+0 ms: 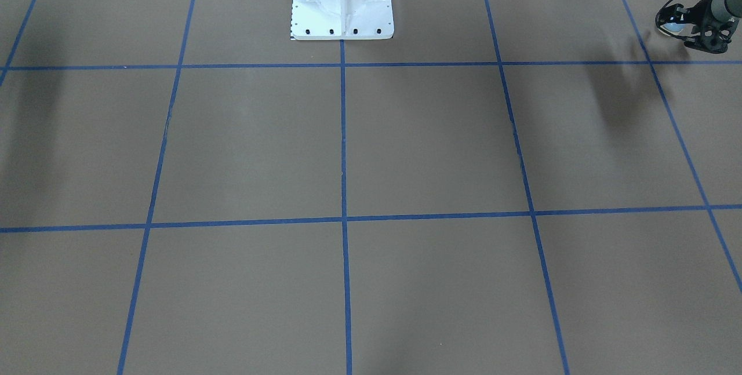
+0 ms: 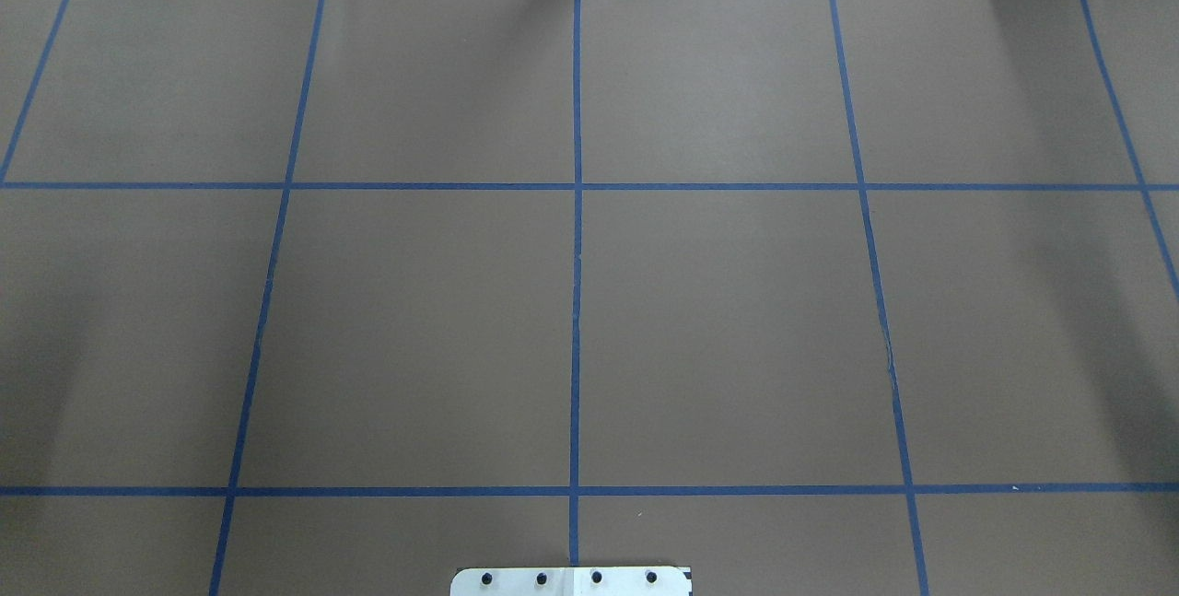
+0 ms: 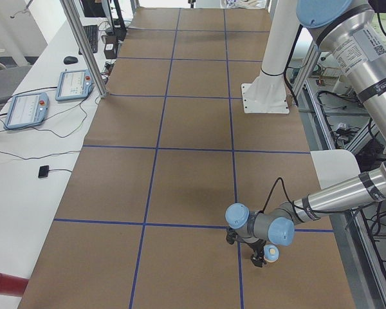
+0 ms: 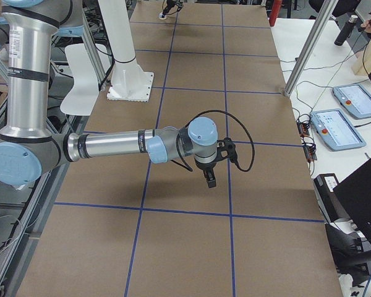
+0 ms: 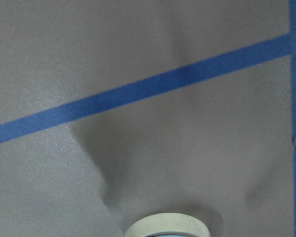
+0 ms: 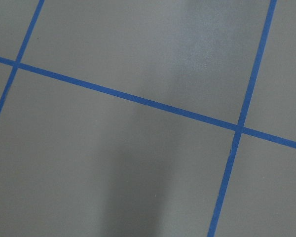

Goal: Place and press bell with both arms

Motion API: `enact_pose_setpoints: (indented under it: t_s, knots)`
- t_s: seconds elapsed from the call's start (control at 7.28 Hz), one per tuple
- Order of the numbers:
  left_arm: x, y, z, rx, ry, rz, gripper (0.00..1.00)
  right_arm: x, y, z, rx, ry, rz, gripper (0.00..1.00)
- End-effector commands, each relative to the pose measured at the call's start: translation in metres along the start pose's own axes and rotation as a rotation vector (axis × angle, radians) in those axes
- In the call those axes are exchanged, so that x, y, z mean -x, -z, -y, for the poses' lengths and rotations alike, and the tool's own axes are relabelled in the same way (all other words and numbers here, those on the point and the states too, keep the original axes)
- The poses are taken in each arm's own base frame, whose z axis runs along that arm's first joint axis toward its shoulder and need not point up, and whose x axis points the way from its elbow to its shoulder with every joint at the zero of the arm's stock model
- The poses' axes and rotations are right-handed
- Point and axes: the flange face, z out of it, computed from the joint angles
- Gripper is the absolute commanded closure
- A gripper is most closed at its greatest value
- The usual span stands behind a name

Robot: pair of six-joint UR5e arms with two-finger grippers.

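The bell (image 3: pixel 271 253), a small light-blue dome with cream parts, sits under my open left gripper (image 3: pixel 262 256), on the brown table near its left end. In the front-facing view the bell (image 1: pixel 673 27) shows pale between the black fingers of that gripper (image 1: pixel 683 22), at the top right. The left wrist view shows only the bell's cream ring (image 5: pixel 167 225) at the bottom edge, over its shadow. My right gripper (image 4: pixel 209 180) hangs fingers down above the table in the exterior right view only. It is open.
The white bolted pedestal (image 1: pixel 342 10) stands at the table's robot-side middle. Blue tape lines (image 2: pixel 577 301) grid the brown table. Teach pendants (image 3: pixel 26 109) and cables lie on the white side bench. A red cylinder (image 3: pixel 3 283) lies at the near corner.
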Motion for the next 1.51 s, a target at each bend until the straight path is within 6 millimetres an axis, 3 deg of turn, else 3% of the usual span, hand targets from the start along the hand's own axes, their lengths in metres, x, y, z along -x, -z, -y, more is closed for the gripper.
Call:
enact_pose_setpoints:
  t_s: [0.0, 0.82, 1.1, 1.24, 1.37]
  knots:
    - [-0.001, -0.005, -0.001, 0.021, -0.001, 0.001, 0.0, 0.001, 0.0, 0.001, 0.0, 0.003, 0.001, 0.0]
    - [-0.005, -0.013, -0.002, 0.054, 0.015, -0.005, 0.04, 0.005, -0.004, 0.001, 0.009, 0.009, 0.003, 0.0]
    - [-0.005, -0.015, -0.002, 0.062, 0.01, -0.001, 0.29, 0.004, -0.005, 0.001, 0.011, 0.009, 0.003, 0.0]
    - [-0.006, -0.015, -0.001, 0.065, 0.007, -0.001, 0.36, 0.004, -0.005, 0.001, 0.011, 0.009, 0.003, 0.0]
    - [-0.007, -0.016, -0.001, 0.067, 0.005, 0.0, 0.53, 0.005, -0.006, 0.001, 0.012, 0.01, 0.004, 0.0]
